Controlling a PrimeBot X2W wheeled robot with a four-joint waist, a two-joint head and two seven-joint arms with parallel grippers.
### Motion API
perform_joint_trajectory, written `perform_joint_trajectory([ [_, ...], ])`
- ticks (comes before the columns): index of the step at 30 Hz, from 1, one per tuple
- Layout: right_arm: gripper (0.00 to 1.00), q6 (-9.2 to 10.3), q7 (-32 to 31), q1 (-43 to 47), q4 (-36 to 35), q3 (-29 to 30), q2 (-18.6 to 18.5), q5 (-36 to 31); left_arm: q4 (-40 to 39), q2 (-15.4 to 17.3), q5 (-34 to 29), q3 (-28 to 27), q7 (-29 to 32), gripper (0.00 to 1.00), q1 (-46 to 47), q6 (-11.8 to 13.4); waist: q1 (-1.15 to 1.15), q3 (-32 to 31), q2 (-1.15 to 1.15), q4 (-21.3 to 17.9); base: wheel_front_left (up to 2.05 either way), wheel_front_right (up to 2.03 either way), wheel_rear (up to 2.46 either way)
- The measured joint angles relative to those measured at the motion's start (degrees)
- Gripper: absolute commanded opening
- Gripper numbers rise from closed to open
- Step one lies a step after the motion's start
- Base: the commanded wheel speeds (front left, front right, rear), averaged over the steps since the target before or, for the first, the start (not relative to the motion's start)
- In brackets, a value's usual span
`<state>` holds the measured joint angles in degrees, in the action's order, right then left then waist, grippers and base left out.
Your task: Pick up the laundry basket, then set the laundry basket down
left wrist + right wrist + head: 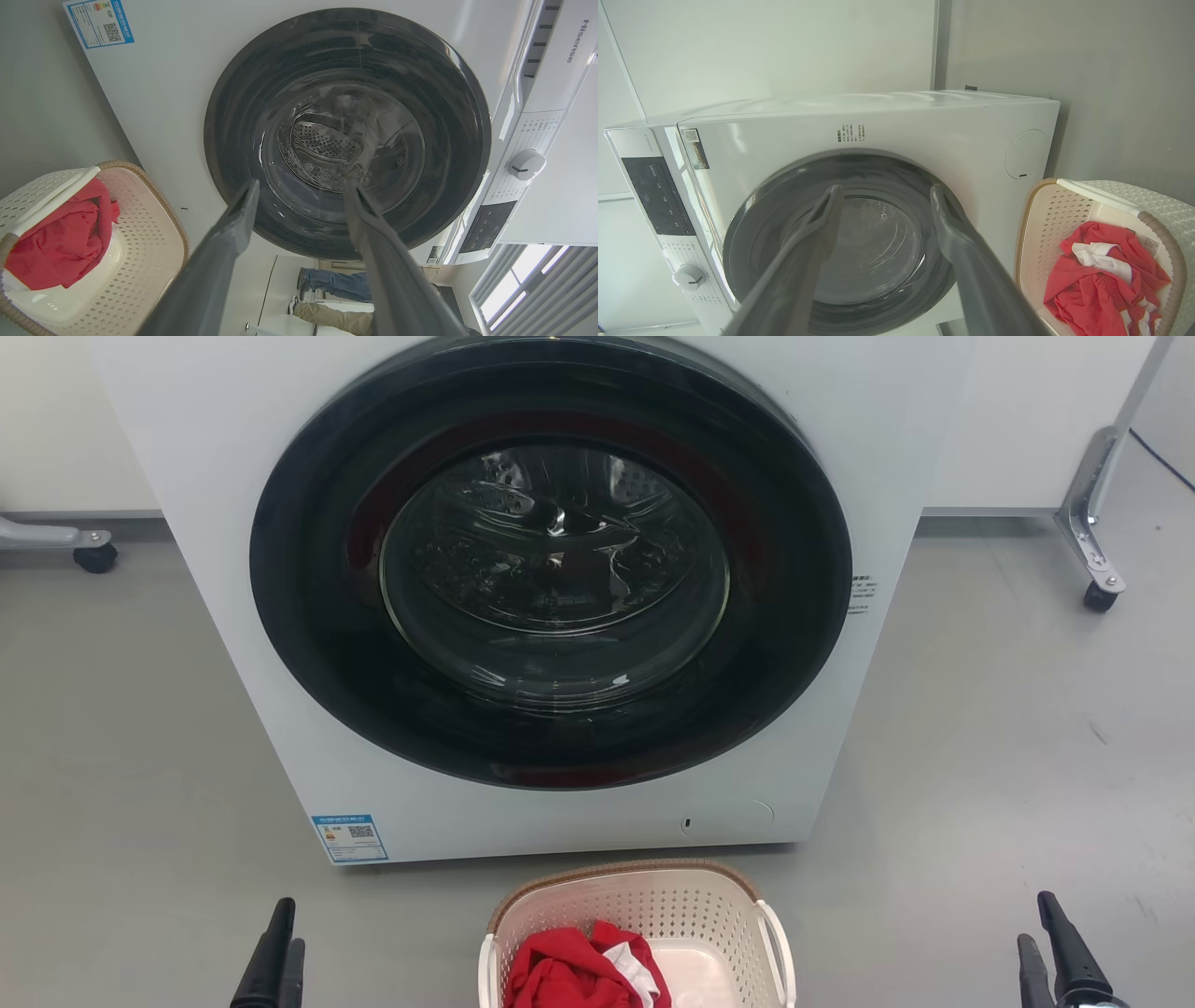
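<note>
The laundry basket stands on the floor at the bottom centre of the head view, just before the washing machine. It is cream-white and perforated, with a brown rim and white side handles. Red and white clothes lie in it. The basket shows at the lower left of the left wrist view, and the basket at the lower right of the right wrist view. My left gripper is open, well left of the basket. My right gripper is open, well right of it. Neither touches the basket.
A white front-loading washing machine with a dark round door, shut, stands right behind the basket. Wheeled metal legs stand on the grey floor at far left and far right. People's legs show in the left wrist view.
</note>
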<state>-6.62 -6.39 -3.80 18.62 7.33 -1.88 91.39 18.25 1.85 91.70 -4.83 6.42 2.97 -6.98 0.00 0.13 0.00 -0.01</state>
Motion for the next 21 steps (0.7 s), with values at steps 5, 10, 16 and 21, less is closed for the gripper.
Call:
perform_joint_trajectory([
  [5,1.0,0.0,0.5,-0.1,-0.1,-0.2,0.0,-0.2,-0.1,0.0,0.0,0.5,-0.7,1.0,0.1,0.0,0.0,0.0,0.0,0.0,0.0,0.0,0.0],
  [10,1.0,0.0,1.3,-0.2,-0.2,-0.5,0.0,-0.9,-0.2,0.0,0.0,1.3,-1.6,1.0,0.1,0.0,0.0,0.1,0.0,0.0,0.0,0.0,0.0],
  [16,1.0,0.0,2.5,-0.4,-0.4,-1.1,-0.2,-2.9,-0.5,0.0,-0.9,2.0,-3.1,1.0,0.6,0.0,0.0,0.1,0.0,0.0,0.0,0.0,0.0],
  [21,1.0,0.0,4.1,-0.6,-0.9,-2.3,-0.9,-5.9,-1.0,0.4,-3.7,3.3,-4.6,1.0,1.3,0.0,0.0,0.1,0.0,0.1,0.0,0.0,0.0],
])
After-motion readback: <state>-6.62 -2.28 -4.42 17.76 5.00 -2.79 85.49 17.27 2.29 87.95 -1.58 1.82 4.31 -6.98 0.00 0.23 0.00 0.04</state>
